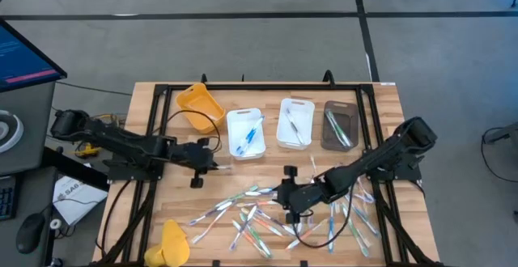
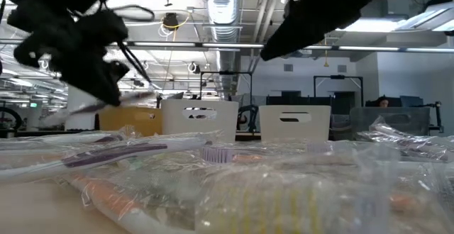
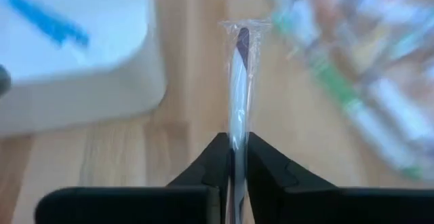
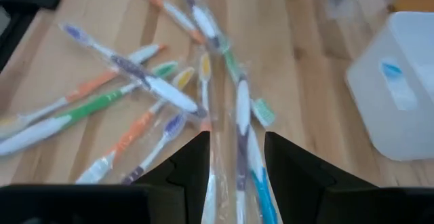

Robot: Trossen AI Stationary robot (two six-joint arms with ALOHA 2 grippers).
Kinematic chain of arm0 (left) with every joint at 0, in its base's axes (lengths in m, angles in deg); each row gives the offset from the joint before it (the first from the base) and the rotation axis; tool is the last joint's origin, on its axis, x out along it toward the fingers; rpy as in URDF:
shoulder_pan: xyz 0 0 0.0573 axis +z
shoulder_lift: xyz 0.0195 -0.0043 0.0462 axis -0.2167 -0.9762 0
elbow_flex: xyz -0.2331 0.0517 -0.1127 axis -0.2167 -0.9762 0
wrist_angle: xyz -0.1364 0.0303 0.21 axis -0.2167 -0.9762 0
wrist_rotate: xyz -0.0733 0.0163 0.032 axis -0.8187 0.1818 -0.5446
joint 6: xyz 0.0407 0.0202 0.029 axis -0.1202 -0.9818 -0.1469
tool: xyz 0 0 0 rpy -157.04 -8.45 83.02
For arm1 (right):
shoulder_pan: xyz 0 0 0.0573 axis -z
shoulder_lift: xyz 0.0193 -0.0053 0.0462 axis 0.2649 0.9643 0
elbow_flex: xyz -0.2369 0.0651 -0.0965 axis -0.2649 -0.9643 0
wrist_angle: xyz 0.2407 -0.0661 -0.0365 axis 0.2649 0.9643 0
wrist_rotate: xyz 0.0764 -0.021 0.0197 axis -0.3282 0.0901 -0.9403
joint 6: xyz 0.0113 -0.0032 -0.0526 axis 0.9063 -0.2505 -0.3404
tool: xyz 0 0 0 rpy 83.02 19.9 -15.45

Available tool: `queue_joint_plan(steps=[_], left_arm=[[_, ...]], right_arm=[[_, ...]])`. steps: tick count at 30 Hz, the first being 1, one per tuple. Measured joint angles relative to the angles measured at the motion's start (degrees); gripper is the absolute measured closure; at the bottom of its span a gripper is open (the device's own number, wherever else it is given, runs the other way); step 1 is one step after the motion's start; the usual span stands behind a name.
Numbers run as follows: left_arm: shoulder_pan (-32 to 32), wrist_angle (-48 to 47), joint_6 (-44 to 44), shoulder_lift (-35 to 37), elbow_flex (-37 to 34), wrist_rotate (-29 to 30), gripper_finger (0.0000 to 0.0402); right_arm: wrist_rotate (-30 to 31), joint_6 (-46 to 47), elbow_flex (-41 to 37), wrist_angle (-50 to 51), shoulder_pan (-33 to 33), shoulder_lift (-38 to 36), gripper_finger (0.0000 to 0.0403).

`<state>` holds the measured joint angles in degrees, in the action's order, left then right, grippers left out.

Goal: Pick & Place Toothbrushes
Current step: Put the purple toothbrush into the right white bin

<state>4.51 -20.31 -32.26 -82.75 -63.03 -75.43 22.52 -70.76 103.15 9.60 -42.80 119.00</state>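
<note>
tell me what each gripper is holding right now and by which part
The left gripper is shut on a wrapped toothbrush, gripped partway along its length. The right gripper is open over the toothbrush pile, holding nothing.

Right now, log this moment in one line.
left end effector: shut on wrapped toothbrush | right end effector: open over toothbrush pile

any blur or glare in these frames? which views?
Left wrist view: white plastic bin and background brushes smeared, while the wrapped toothbrush in the left pincer stays fairly sharp. Low view: near wrapped toothbrushes out of focus, wrappers glinting. Right wrist view: mostly sharp.
</note>
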Motion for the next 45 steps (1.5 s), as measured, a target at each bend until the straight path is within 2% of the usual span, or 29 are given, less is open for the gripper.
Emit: queue_joint_plan(steps=[3, 7, 12, 18, 24, 28, 35, 45], left_arm=[[-0.9, 2.4, 0.0, 4.7, 0.1, -2.9, 0.0383], [-2.9, 8.8, -0.4, 9.4, 0.1, -4.0, 0.0384], [-5.9, 20.7, -4.9, 10.2, 0.1, -6.2, 0.0382], [-7.5, 35.0, -9.8, 4.6, 0.2, -7.4, 0.0385], [-7.4, 54.4, -11.7, -6.7, 0.2, -7.4, 0.0385], [-7.3, 62.7, -11.9, -12.3, 0.2, -7.4, 0.0381], [-7.3, 70.7, -13.1, -16.1, 0.2, -7.4, 0.0384], [-7.4, 70.8, -13.0, -16.2, 0.2, -7.4, 0.0384]], right_arm=[[-0.8, -0.7, 0.6, 0.2, 0.8, 1.1, 0.0270], [-1.9, -0.7, 0.7, 0.0, 1.8, 1.1, 0.0273], [-1.8, -4.2, 1.9, -0.3, 3.0, 1.1, 0.0275], [-1.6, -4.8, 6.0, -0.8, 4.5, 1.1, 0.0272], [-1.6, -9.3, 7.3, -1.3, 4.4, 1.0, 0.0267], [-1.6, -14.4, 7.3, -5.1, 5.9, 1.0, 0.0272], [-1.6, -19.1, 7.4, -11.6, 8.9, 1.0, 0.0290], [-1.6, -18.7, 7.3, -15.0, 12.0, 2.2, 0.0272]])
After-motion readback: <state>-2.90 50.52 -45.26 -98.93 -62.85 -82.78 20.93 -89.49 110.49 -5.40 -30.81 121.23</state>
